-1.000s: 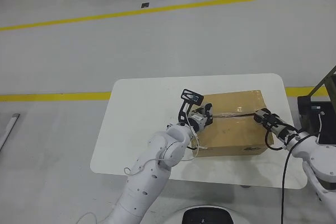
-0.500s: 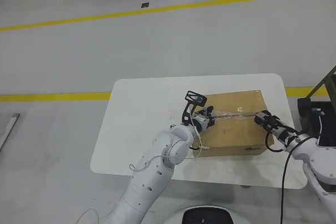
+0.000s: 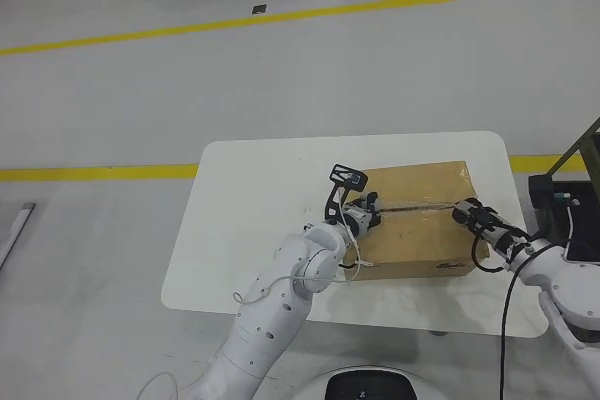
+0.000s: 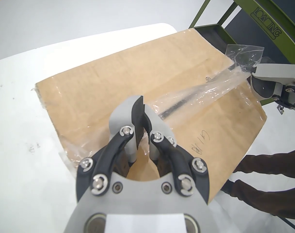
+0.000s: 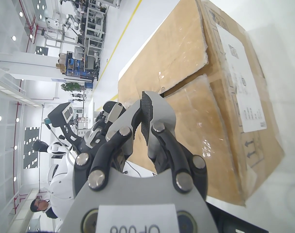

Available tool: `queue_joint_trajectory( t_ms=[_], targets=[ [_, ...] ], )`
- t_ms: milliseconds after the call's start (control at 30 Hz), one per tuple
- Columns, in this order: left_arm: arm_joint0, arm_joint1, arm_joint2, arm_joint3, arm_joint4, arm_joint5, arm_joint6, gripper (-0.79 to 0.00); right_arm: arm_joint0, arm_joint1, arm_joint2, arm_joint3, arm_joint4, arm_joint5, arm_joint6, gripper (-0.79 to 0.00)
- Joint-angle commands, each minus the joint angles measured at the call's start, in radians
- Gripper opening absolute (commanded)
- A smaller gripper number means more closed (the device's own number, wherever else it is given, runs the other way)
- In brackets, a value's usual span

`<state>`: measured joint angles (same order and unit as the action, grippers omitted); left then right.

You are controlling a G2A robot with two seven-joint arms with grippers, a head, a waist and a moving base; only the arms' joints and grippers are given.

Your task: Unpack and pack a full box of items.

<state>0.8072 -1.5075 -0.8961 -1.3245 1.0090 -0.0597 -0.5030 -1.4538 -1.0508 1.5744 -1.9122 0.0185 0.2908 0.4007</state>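
Left gripper (image 4: 141, 103) shifted slightly; with right gripper (image 5: 147, 98), clamps crinkled clear tape (image 4: 198, 90) over box (image 4: 113, 78)

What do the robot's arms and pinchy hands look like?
The left arm and right arm are smooth, rounded white shells. A black cable loops along the right one. The left end effector and right end effector each have silver-grey fingers with black ribbed pads, black links with shiny bolts, and a white label.
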Motion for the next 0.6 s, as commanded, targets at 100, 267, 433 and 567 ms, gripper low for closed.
queue_joint_trajectory(
  t_ms=[100,267,433,567],
  targets=[
    [-0.002,-0.003,0.003,0.005,0.009,-0.003,0.005,-0.785,-0.002,0.002,0.033,-0.022,0.007,0.024,0.011,-0.677],
    [-0.006,-0.008,0.007,0.013,0.008,-0.006,0.005,-0.785,-0.013,0.003,0.087,-0.031,0.035,0.042,0.016,-0.625],
    [-0.012,-0.012,0.010,0.020,0.006,-0.012,0.005,-0.785,-0.025,0.003,0.144,-0.039,0.070,0.050,0.008,-0.634],
    [-0.018,-0.017,0.017,0.028,0.004,-0.019,0.001,-0.785,-0.034,0.003,0.205,-0.042,0.119,0.057,-0.002,-0.653]
  ],
)
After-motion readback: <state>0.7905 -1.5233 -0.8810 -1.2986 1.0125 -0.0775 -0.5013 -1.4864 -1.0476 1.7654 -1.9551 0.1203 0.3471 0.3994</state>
